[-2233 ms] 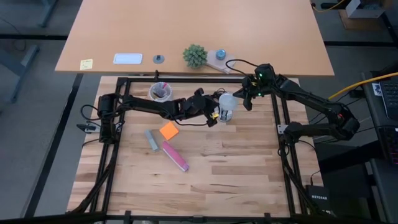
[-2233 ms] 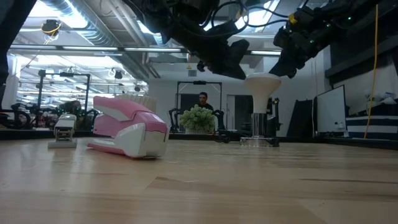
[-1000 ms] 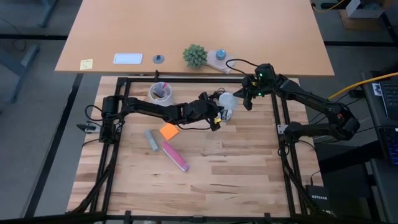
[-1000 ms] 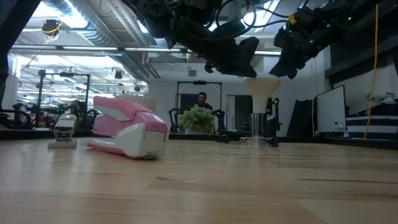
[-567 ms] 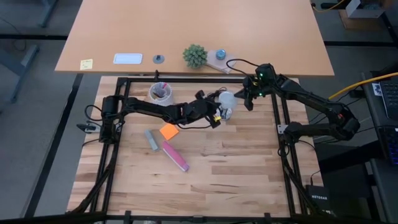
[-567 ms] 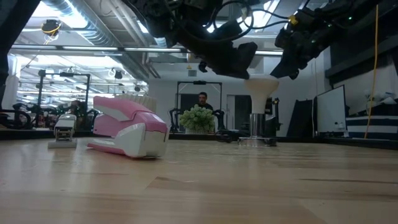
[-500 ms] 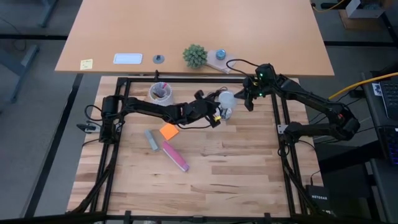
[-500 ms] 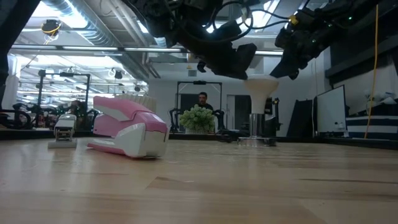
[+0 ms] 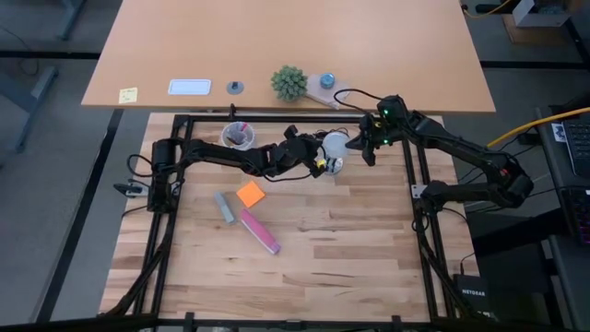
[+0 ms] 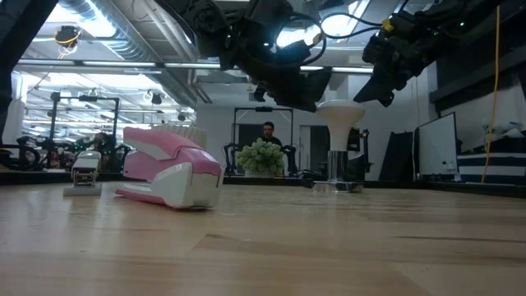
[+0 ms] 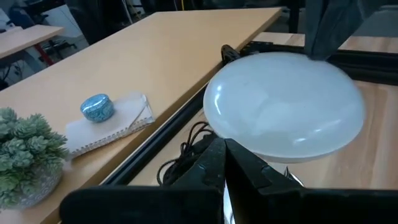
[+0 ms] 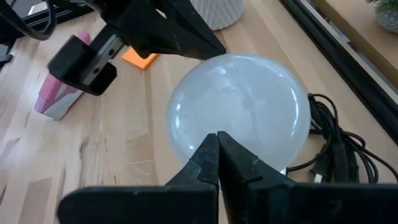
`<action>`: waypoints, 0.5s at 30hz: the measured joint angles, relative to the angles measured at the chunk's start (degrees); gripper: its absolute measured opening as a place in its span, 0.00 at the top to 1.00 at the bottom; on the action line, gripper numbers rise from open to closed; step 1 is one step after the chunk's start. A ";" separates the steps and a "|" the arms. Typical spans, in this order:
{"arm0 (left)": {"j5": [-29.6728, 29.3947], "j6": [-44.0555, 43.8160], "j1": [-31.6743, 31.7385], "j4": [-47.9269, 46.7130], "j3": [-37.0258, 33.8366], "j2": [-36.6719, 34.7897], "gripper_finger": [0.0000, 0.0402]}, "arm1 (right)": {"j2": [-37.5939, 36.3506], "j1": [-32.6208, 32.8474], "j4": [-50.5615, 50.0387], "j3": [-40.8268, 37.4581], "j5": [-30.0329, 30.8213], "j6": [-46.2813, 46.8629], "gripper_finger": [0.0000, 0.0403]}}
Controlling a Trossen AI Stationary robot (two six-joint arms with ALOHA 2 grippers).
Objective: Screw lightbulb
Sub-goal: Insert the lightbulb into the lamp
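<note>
- The lightbulb point(image 9: 336, 145) stands upright in the shiny socket point(image 10: 334, 186) on the counter point(image 9: 350, 258), dome up, toward the far edge of the worktop.
- The left end effector point(image 9: 318, 159) sits just beside the lightbulb on its left, its fingers pressed together and empty; the left wrist view shows its closed tips point(image 11: 225, 163) right at the dome's underside.
- The right end effector point(image 9: 362, 145) sits just beside the lightbulb on its right, likewise clenched with nothing between its fingers; its tips point(image 12: 217, 155) point at the dome.
- Neither end effector grasps the lightbulb, so a turning grip is judged the next need.
- To turn it well, one end effector would likely open, straddle the dome evenly, and close gently, since frosted glass looks slippery and fragile.
- Rotation should probably stay centred on the lightbulb's upright axis; any tilt risks cross-threading or tipping the light socket.
- The other end effector could steady the socket below the lightbulb, keeping clear of the black cord point(image 12: 336, 158) coiled behind the lightbulb.
- Left of the lightbulb lie an orange pad point(image 9: 250, 194) and a pink stapler point(image 9: 259, 231), close together.
</note>
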 joint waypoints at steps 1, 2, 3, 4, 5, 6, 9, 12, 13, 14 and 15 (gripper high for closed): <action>0.02 -0.06 0.16 -0.03 -0.02 0.02 1.00 | 0.00 0.00 0.09 0.00 0.01 0.01 0.99; 0.02 -0.08 0.30 -0.03 -0.04 0.02 1.00 | 0.00 0.00 0.23 -0.02 0.02 0.01 0.99; 0.02 -0.14 0.46 -0.03 -0.04 0.02 1.00 | 0.00 0.00 0.38 -0.02 0.05 0.01 0.99; 0.02 -0.41 0.47 -0.01 -0.04 0.02 1.00 | 0.00 0.00 0.61 -0.02 0.08 0.01 0.99; 0.02 -0.58 0.47 -0.01 -0.04 0.02 1.00 | 0.00 0.00 0.84 -0.04 0.16 0.01 0.99; -0.01 -0.58 0.47 -0.01 -0.04 0.02 1.00 | 0.00 0.00 1.19 -0.04 0.32 0.01 0.99; -1.30 0.75 0.42 -0.22 -0.07 -0.24 1.00 | 0.00 -0.04 1.94 0.13 0.58 0.01 0.99; -3.80 1.95 -0.05 -0.39 -0.10 -1.28 1.00 | -0.03 -0.04 2.49 1.57 1.06 -0.01 0.99; -4.36 2.45 -0.19 0.41 -0.08 -1.59 1.00 | -0.07 -0.04 2.99 1.98 1.06 -0.01 0.99; -4.56 2.87 -0.40 0.58 -0.08 -2.16 1.00 | -0.07 -0.04 3.47 2.46 1.08 -0.01 0.99; -4.64 3.29 -0.62 0.56 -0.08 -2.43 1.00 | -0.07 -0.04 3.71 2.95 1.16 0.00 0.99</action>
